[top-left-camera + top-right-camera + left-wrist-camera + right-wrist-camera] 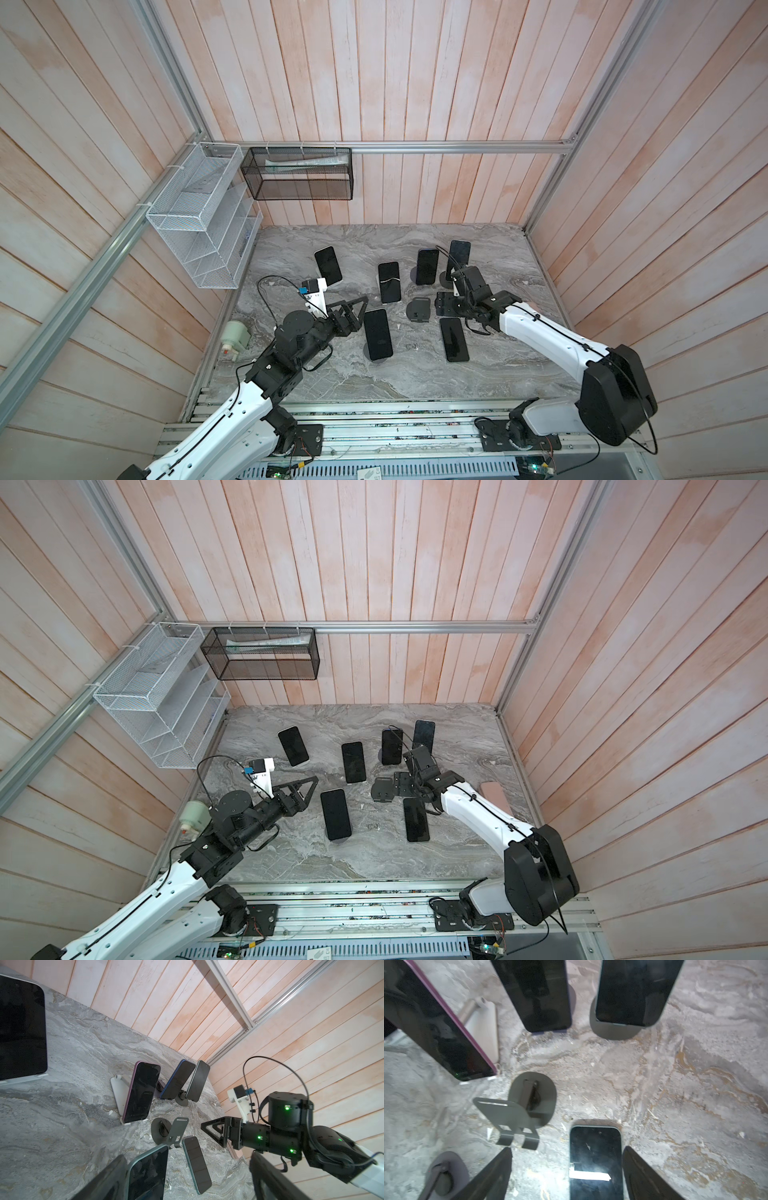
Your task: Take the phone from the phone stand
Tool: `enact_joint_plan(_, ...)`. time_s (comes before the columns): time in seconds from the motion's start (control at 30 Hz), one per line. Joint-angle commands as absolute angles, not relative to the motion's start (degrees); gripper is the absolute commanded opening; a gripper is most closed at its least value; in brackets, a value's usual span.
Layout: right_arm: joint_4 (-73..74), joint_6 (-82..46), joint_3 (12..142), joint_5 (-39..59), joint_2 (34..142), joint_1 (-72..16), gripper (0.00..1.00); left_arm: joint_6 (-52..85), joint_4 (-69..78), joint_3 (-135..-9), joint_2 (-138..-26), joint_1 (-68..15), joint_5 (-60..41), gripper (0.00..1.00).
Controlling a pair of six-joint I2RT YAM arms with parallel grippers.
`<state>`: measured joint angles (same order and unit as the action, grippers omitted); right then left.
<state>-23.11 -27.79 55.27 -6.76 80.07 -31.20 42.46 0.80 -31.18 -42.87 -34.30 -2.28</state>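
Steeply tipped, right gripper (568, 1150) hangs spread above phone (596, 1157).

On the marbled desk (62, 1105) a bare dark phone stand (172, 1132) stood upright, and a teal-edged phone (197, 1164) lay flat, screen up, just beside it. The right gripper (204, 1126) hung near both, its jaws seen side-on. Beyond, a purple phone (141, 1093) leaned on a white stand (117, 1093); a blue-edged phone (176, 1082) and a dark phone (198, 1080) were propped nearer the desk's walled corner.
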Motion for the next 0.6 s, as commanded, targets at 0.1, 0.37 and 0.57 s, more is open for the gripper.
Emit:
enact_joint_plan(0.1, -19.7, -31.0, 60.8, -8.5, 85.7, -34.4, 0.88, 43.1, -4.9, -33.9, -43.7, -34.5, 0.0, 0.97)
enact_joint_plan(0.37, -18.1, -32.2, 64.2, -11.8, 93.4, -37.1, 0.89, 43.6, -5.4, -31.7, -40.1, -34.5, 2.3, 0.97)
enact_joint_plan(0.57, -13.1, -34.5, 61.6, -12.5, 95.3, -37.5, 0.88, 44.5, -5.1, -31.5, -39.8, -34.4, 2.1, 0.97)
